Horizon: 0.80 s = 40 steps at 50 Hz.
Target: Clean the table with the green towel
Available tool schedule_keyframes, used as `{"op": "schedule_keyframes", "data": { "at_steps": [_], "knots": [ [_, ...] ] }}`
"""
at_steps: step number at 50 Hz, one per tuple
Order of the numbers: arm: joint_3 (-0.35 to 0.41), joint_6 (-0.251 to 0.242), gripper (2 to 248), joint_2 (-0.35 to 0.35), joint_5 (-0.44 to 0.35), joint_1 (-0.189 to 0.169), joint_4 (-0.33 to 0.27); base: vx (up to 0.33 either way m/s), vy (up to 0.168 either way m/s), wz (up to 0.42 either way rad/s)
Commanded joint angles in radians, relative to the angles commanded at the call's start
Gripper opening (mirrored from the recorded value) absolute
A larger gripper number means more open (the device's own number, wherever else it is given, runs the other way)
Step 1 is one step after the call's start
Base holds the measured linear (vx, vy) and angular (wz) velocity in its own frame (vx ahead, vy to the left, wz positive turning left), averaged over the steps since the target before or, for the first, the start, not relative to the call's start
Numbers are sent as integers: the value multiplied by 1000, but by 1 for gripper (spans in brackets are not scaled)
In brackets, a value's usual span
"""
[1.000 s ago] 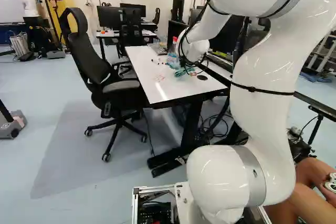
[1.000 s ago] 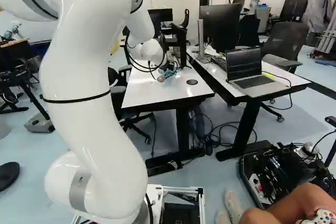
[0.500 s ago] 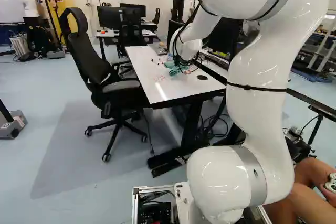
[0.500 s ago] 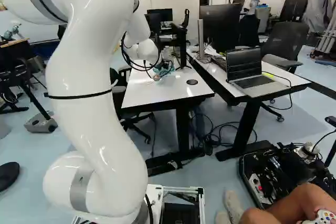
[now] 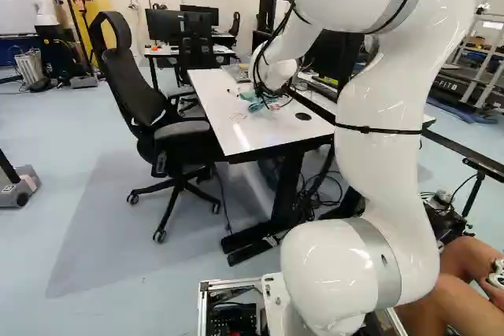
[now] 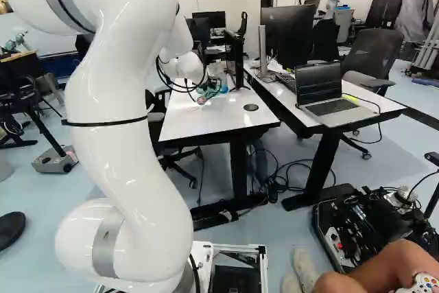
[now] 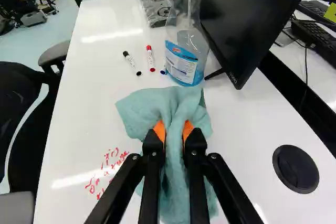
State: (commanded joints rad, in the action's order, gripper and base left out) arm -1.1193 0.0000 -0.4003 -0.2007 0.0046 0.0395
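My gripper [image 7: 174, 130], fingers closed partway, pinches the green towel [image 7: 140, 109] by its bunched middle on the table [image 7: 247, 129], farther from the chair-side edge [image 7: 58, 108] than the red writing [image 7: 106, 170], probably so its loose folds can wipe those marks

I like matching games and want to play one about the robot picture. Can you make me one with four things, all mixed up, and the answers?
Things
1. Green towel
2. Clear bottle
3. Writing
4. Laptop

Where or how
A. Red, on the white tabletop
B. Open, with a dark screen
C. Squeezed between the fingers of the gripper
D. Standing beside the monitor, with a blue label

Right pairs
1-C
2-D
3-A
4-B
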Motion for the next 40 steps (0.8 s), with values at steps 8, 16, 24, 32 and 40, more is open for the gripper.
{"op": "schedule_keyframes", "data": {
  "at_steps": [8,16,24,32,40],
  "knots": [
    [-2,0,55,-17,0,0,0,0,0,0],
    [-5,0,55,-35,-13,0,0,0,0,0],
    [-8,0,55,-53,-17,0,0,0,0,0],
    [-11,0,55,-67,-17,0,0,0,0,0],
    [-11,0,55,-67,-17,0,0,0,0,0]
  ]
}}
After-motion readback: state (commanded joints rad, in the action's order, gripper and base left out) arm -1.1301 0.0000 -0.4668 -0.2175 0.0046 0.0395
